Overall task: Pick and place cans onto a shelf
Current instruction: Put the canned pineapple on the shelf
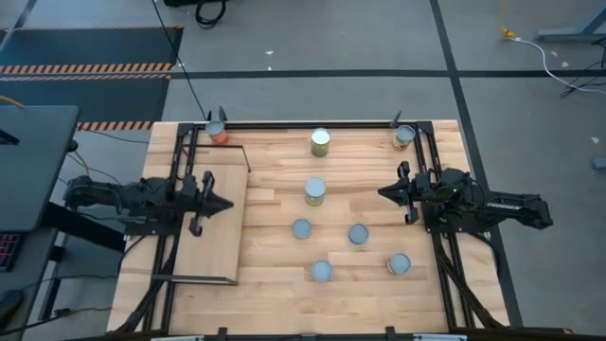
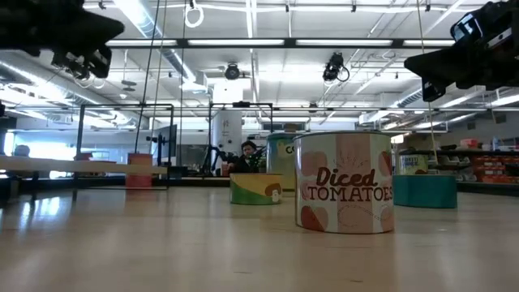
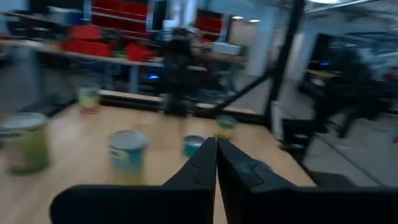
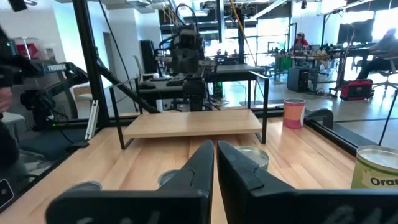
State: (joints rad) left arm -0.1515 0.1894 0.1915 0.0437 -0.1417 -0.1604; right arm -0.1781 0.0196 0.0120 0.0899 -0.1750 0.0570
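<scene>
Cans stand scattered on the plank tabletop in a workshop.
Left gripper, closed and empty, hovers over the shelf; right gripper, likewise, faces it.

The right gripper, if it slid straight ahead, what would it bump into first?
Probably the can in the table's middle, straight ahead of the shut right gripper, though the gripper may pass above it. Beyond stands the shelf.

Butcher-block tabletop, striped floor mat, white cable
</scene>
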